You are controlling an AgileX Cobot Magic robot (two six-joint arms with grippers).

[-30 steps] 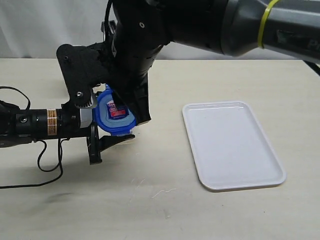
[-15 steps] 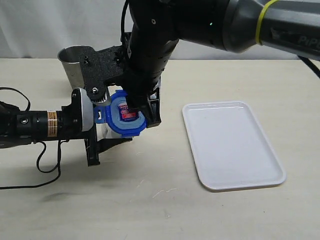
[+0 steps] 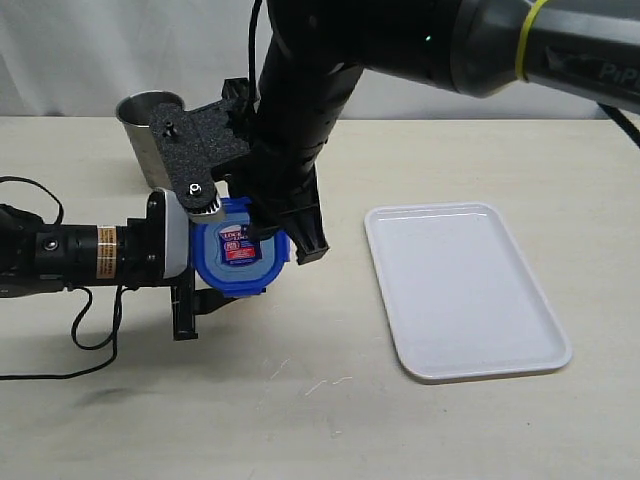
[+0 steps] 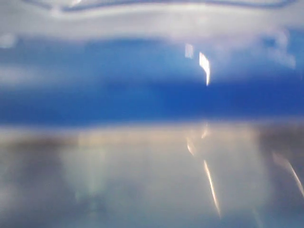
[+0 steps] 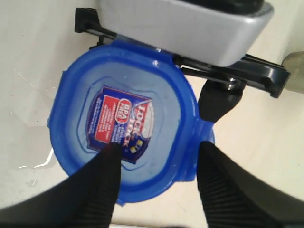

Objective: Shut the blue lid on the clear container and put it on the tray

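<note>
The blue lid (image 3: pixel 238 258) (image 5: pixel 123 118) sits sticker-up on the clear container, which it hides almost fully in the exterior view. My left gripper (image 3: pixel 207 266) reaches in from the left and is shut on the clear container (image 4: pixel 142 180), which fills the blurred left wrist view under a band of blue lid (image 4: pixel 142 95). My right gripper (image 3: pixel 285 243) (image 5: pixel 158 146) hovers over the lid, open. One of its fingertips (image 5: pixel 110 151) rests on the red-and-white sticker, the other stands by a side flap. The white tray (image 3: pixel 465 290) lies to the right.
A grey metal cup (image 3: pixel 145 130) stands at the back left, just behind the grippers. The left arm's black cable (image 3: pixel 90 335) loops on the table at the left. The right arm's bulk hangs over the table's middle.
The lid has turned from tilted to lying flat on the container. The right arm has shifted right, uncovering the metal cup, with its fingers now over the lid.
</note>
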